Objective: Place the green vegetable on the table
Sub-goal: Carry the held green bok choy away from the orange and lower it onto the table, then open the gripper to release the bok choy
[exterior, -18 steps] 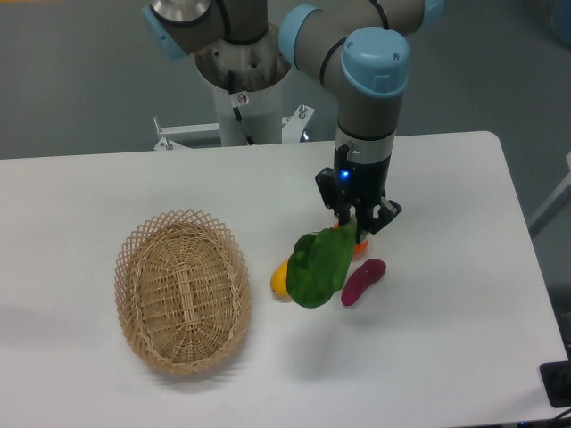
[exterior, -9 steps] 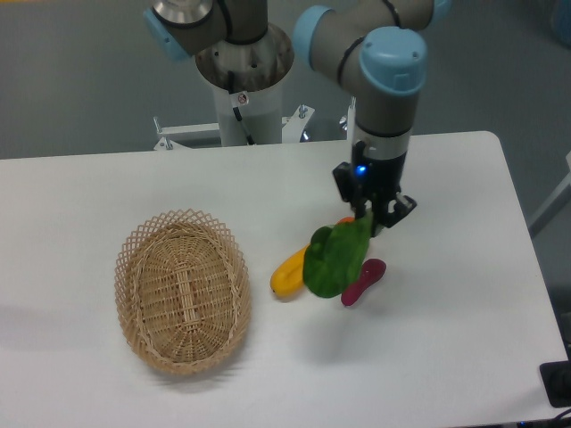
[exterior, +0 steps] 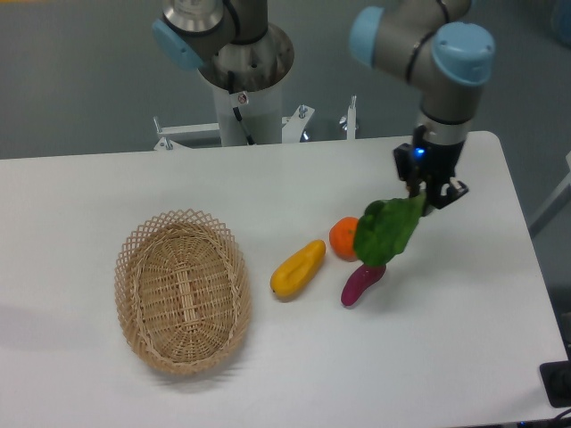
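Observation:
My gripper (exterior: 429, 198) is shut on the stalk end of the green vegetable (exterior: 385, 232). The vegetable hangs down and to the left from the fingers, held in the air above the white table (exterior: 464, 339) at its right side. Its dark leaf end hangs over the purple piece and beside the orange, as seen from the camera.
An orange (exterior: 343, 238), a yellow fruit (exterior: 297, 268) and a purple eggplant-like piece (exterior: 361, 283) lie near the table's middle. An oval wicker basket (exterior: 182, 290) stands at the left. The robot's base (exterior: 243, 80) is behind the far edge.
The gripper has moved to the right and a little back, carrying the green vegetable away from above the yellow fruit. The orange and yellow fruit now show fully.

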Tool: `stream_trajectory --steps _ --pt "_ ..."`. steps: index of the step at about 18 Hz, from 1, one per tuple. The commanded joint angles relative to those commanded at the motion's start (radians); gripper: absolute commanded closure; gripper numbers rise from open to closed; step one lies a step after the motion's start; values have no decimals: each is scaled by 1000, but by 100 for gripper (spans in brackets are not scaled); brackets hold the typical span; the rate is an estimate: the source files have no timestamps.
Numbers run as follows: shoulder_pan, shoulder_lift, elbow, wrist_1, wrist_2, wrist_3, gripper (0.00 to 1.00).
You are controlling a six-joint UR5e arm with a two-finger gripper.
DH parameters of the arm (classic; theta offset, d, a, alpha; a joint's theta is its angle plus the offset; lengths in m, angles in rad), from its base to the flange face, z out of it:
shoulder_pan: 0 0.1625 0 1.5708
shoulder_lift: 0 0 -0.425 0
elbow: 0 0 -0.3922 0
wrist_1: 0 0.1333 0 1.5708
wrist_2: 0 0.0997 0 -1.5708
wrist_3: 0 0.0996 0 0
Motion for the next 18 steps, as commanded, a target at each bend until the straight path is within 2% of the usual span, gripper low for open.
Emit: stream_trajectory --steps 5,9,10,12,13,14,15,18 --pt "20 -71 -5 58 0 5 63" --pt "37 -80 -35 60 0 -4 62" --pt "37 -80 -41 61 0 -6 59" --pt "37 -81 -40 63 0 -6 38" --pt "37 -82 -40 65 0 -8 19" --pt "37 -85 -37 66 0 -8 4" --pt "37 -85 -35 65 0 -9 0" --pt "35 -78 -28 75 0 -27 0"
